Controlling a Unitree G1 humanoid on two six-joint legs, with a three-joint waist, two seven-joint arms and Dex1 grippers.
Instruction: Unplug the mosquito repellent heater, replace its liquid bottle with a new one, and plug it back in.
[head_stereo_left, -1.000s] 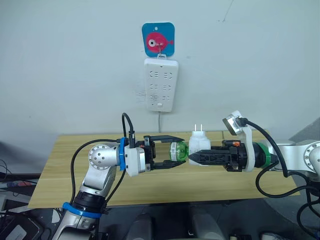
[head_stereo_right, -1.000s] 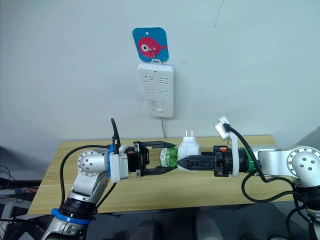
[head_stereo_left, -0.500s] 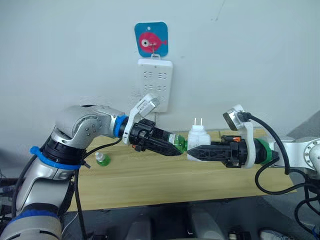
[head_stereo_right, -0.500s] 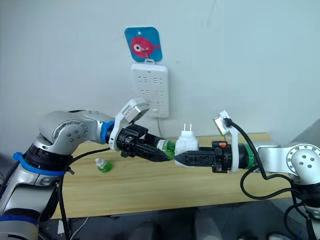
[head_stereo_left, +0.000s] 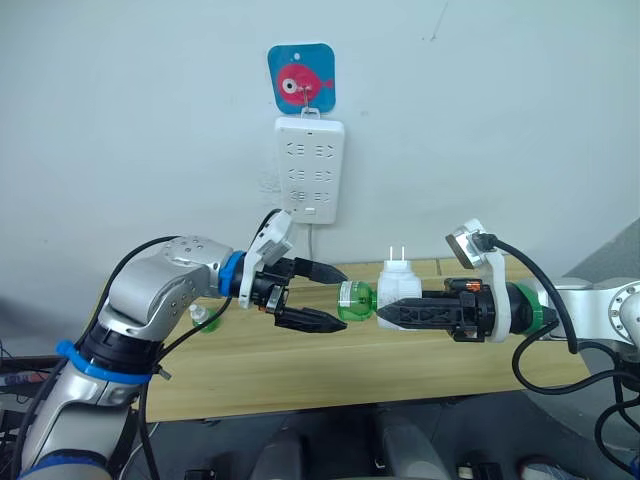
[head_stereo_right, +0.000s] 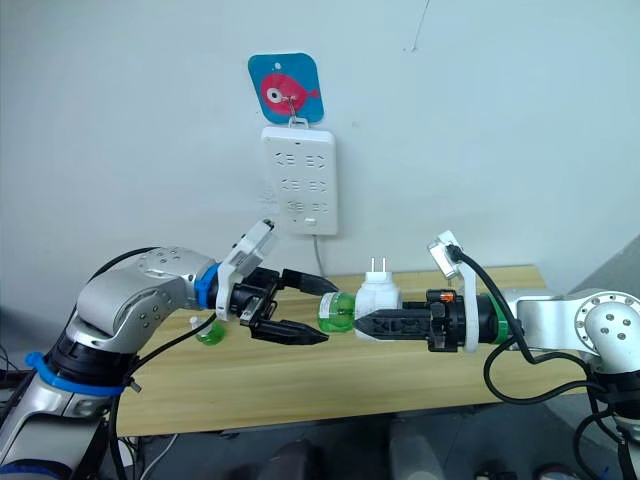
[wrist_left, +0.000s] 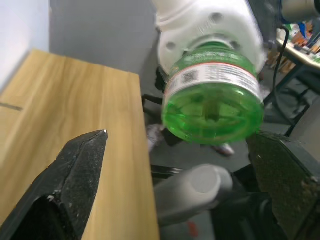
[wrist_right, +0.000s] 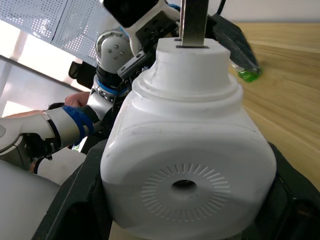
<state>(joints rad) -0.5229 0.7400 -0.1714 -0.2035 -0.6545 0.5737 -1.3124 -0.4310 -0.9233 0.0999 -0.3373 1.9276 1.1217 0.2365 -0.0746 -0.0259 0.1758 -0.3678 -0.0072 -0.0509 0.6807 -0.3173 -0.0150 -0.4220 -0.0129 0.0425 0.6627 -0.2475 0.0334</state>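
Observation:
The white mosquito repellent heater (head_stereo_left: 398, 288) hangs in the air above the table, prongs up, with my right gripper (head_stereo_left: 386, 312) shut on its body. Its liquid bottle (head_stereo_left: 353, 302), translucent green, sticks out sideways from the heater's socket toward my left gripper (head_stereo_left: 340, 297). That gripper is open, its fingertips on either side of the bottle's base without touching it. In the left wrist view the bottle's round base (wrist_left: 212, 112) sits between the two fingers (wrist_left: 75, 170). The new one (head_stereo_right: 207, 332) stands on the table behind my left forearm, partly hidden.
A white multi-socket power strip (head_stereo_left: 309, 168) hangs on the wall from a blue fish hook (head_stereo_left: 300, 84), its cord running down behind the wooden table (head_stereo_left: 350, 370). The table's front edge lies just below both arms.
Half a second ago my left gripper was shut on the bottle in the heater; now it has opened and drawn back slightly. The right gripper and heater have held still.

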